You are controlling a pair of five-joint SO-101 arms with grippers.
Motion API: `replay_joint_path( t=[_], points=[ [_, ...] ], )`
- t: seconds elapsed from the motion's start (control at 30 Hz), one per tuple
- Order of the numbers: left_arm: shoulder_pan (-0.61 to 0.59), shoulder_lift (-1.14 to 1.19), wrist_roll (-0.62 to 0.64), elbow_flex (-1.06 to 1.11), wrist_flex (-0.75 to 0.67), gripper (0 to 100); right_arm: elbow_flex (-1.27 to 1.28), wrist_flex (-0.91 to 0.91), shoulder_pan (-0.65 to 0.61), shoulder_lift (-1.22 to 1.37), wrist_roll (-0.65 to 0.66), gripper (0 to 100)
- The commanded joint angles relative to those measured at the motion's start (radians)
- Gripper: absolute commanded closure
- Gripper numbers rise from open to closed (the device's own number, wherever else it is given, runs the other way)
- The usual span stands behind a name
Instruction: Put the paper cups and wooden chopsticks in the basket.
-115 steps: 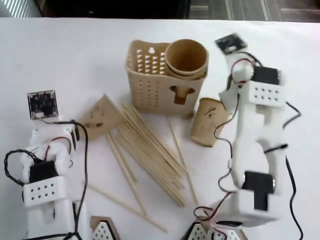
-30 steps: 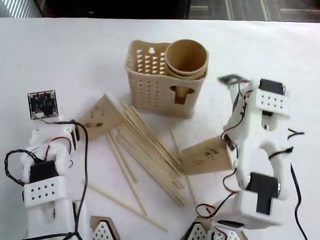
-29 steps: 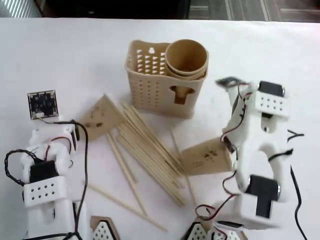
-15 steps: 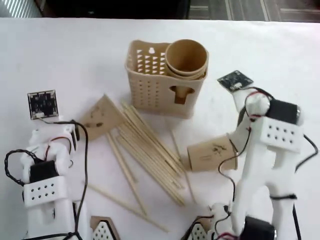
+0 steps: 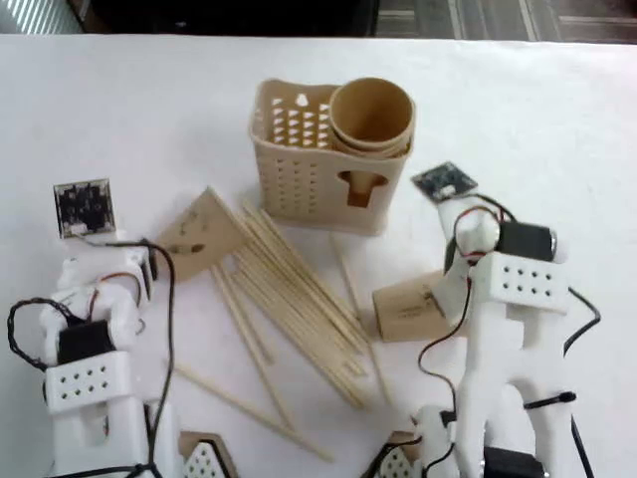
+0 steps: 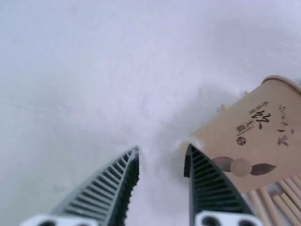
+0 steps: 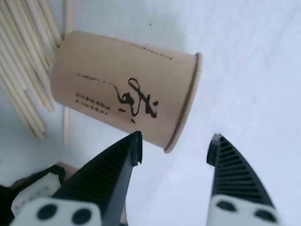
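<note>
**Two cups on their sides, both grippers open and empty**

The cream basket (image 5: 299,164) stands upright at the middle of the white table (image 5: 149,119). Its walls are pierced with rows of small holes, and one side has a handle cut-out. Nested paper cups (image 5: 371,115) stand mouth up inside it, at the end nearer the right arm, and rise above the rim.

The right-hand cup (image 7: 122,89) lies on its side on the table in front of the basket. It is plain tan paper with a rolled rim and a dark brush-stroke mark and small print on its wall. Its base points at the chopsticks (image 5: 299,299) and its mouth points away from them. One stray stick runs past the base; whether it lies under the cup cannot be told.

The right gripper (image 7: 175,139) hangs over the mouth end of this cup. Its ribbed fingers are wide apart and clamp nothing.

The chopsticks are pale wood, most in a loose slanting sheaf between the arms, with a few scattered singly.

The left-hand cup (image 6: 249,141) is the same tan paper with print and dark leaf shapes. It lies on its side over the far ends of the sheaf.

The left gripper (image 6: 162,149) is above bare table just beside that cup's base. Its fingers are parted and hold nothing.
</note>
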Motion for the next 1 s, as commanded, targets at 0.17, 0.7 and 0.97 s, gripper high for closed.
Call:
replay_joint_path(
  t=[0.17,0.7,0.97],
  points=[
    [-0.005,-0.024,0.005,-0.005,-0.020,83,0.071,-0.067,-0.016,-0.025,-0.025,76.2],
    [-0.005,-0.024,0.005,-0.005,-0.020,83,0.080,-0.041,-0.117,-0.035,0.037,97.8],
    [-0.005,-0.024,0.005,-0.005,-0.020,83,-0.164,0.150,-0.018,-0.036,0.173,98.1]
  ],
)
